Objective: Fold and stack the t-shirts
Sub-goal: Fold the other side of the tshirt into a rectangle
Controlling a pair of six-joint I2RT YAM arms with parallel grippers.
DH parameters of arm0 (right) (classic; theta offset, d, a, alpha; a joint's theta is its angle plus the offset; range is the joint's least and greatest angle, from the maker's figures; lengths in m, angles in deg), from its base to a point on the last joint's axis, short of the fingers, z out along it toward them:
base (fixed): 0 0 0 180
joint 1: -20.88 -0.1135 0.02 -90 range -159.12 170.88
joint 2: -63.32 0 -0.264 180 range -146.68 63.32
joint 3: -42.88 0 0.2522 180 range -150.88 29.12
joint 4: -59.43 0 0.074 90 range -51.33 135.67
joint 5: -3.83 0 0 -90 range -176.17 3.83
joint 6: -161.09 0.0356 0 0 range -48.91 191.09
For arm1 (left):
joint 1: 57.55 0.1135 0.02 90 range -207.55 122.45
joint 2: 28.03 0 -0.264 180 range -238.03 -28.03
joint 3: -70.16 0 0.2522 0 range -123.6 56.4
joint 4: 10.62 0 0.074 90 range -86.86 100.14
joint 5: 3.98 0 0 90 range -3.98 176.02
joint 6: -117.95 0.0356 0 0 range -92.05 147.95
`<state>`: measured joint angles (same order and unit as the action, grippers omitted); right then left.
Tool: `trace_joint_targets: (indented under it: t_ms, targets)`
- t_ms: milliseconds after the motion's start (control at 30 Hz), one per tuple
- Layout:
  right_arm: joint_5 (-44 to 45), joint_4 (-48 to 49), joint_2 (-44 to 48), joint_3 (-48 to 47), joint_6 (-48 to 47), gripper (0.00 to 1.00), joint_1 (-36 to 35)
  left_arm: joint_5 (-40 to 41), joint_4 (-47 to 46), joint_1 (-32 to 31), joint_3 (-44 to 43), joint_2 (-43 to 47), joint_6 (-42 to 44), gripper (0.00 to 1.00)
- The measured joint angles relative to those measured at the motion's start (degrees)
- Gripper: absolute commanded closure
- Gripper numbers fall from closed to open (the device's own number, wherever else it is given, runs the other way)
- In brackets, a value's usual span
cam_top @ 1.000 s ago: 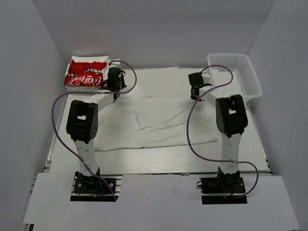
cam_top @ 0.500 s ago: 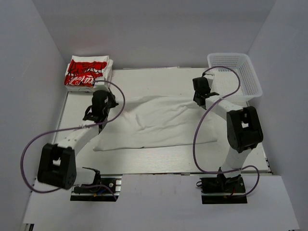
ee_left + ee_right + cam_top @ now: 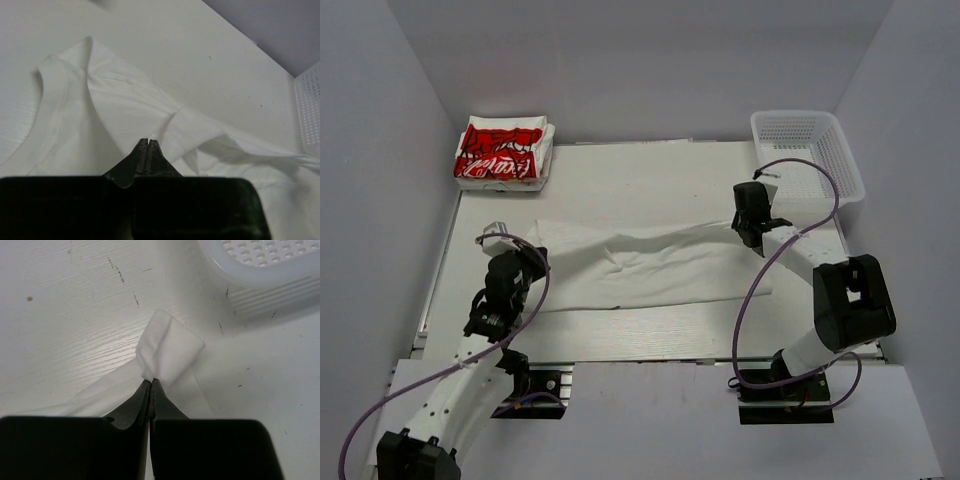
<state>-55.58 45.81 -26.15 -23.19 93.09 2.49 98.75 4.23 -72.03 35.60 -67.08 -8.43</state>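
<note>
A plain white t-shirt (image 3: 650,265) lies crumpled across the middle of the table. My left gripper (image 3: 498,245) is at its left end, shut on the fabric. In the left wrist view the shut gripper (image 3: 148,141) pinches a fold of the shirt (image 3: 115,100), with the collar to the left. My right gripper (image 3: 750,222) is at the shirt's right end. In the right wrist view that gripper (image 3: 151,381) is shut on a bunched corner of the shirt (image 3: 170,347). A folded stack of red-printed t-shirts (image 3: 503,152) sits at the far left corner.
A white mesh basket (image 3: 810,150) stands at the far right, and its rim (image 3: 265,265) shows just beyond the right gripper. Grey walls close in the table's left, right and far sides. Purple cables loop from both arms.
The left gripper has moved toward the near edge, the right one only slightly, dragging the shirt's ends with them. The left arm swung back from beside the folded stack, and the shirt now lies narrower.
</note>
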Motion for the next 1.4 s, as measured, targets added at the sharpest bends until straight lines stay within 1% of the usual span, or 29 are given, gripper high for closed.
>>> trace_joint_targets:
  t_ms: [67, 100, 133, 167, 200, 267, 333, 367, 400, 433, 533, 633, 700, 933, 1033, 1233, 1400]
  targets:
    - [0.1, 0.2, 1.1, 1.3, 0.5, 1.00, 0.0, 0.8, 3.7, 0.0, 1.1, 4.2, -2.1, 1.00]
    - [0.0, 0.2, 1.6, 2.2, 1.0, 0.76, 0.0, 1.2, 5.4, 0.0, 1.4, 5.4, -3.1, 0.99]
    - [0.0, 0.0, 2.1, 3.0, 2.3, 0.66, 0.0, 1.4, 7.6, 0.0, 1.6, 6.0, -4.1, 0.88]
    - [0.0, -0.3, 2.7, 4.1, 3.1, 0.57, 0.0, 1.4, 9.9, 0.0, 1.6, 6.2, -5.1, 0.69]
    - [-0.1, -0.6, 3.3, 5.1, 4.0, 0.43, 0.0, 1.3, 12.1, 0.0, 1.6, 6.1, -5.6, 0.62]
    - [-0.1, -1.7, 5.2, 8.1, 5.8, 0.36, 0.0, 0.7, 16.8, 0.0, 1.5, 5.4, -7.6, 0.54]
    - [0.1, -3.9, 8.1, 10.8, 7.4, 0.28, 0.0, -0.5, 21.1, -0.3, 1.2, 4.7, -9.1, 0.33]
    - [0.4, -4.9, 9.5, 11.7, 7.9, 0.24, 0.0, -1.6, 22.7, -0.3, 1.2, 4.6, -9.8, 0.01]
    - [0.6, -6.1, 11.2, 12.3, 8.4, 0.15, 0.0, -2.6, 23.8, -0.4, 1.2, 4.6, -10.1, 0.00]
    - [0.8, -6.9, 13.0, 12.7, 9.0, 0.10, 0.0, -3.7, 24.7, -0.4, 1.2, 4.7, -11.1, 0.00]
    - [0.3, -7.6, 17.4, 12.4, 8.1, 0.10, 0.1, -5.6, 25.5, -0.4, 0.9, 4.8, -12.2, 0.00]
    - [-2.9, -8.5, 17.6, 9.2, 5.7, 0.10, 0.0, -5.7, 23.7, -0.4, -1.0, 2.0, -12.0, 0.00]
    - [-5.0, -8.9, 15.2, 6.0, 4.0, 0.10, -0.5, -5.6, 21.6, -0.4, -4.0, -2.3, -11.4, 0.00]
    - [-10.1, -10.8, -1.5, -5.8, 0.3, 0.10, -3.3, -6.4, 11.9, -0.4, -17.0, -27.9, -7.7, 0.00]
    - [-12.6, -10.9, -6.6, -7.3, 0.0, 0.10, -4.5, -6.9, 9.7, -0.4, -20.6, -35.9, -6.4, 0.00]
    - [-17.2, -11.7, -8.1, -6.4, 0.4, 0.10, -6.0, -11.6, 2.6, -0.4, -22.9, -44.9, -3.9, 0.00]
    - [-19.0, -10.3, -6.5, -1.2, 1.5, 0.10, -5.7, -15.3, -0.1, -1.0, -24.7, -52.9, -1.2, 0.00]
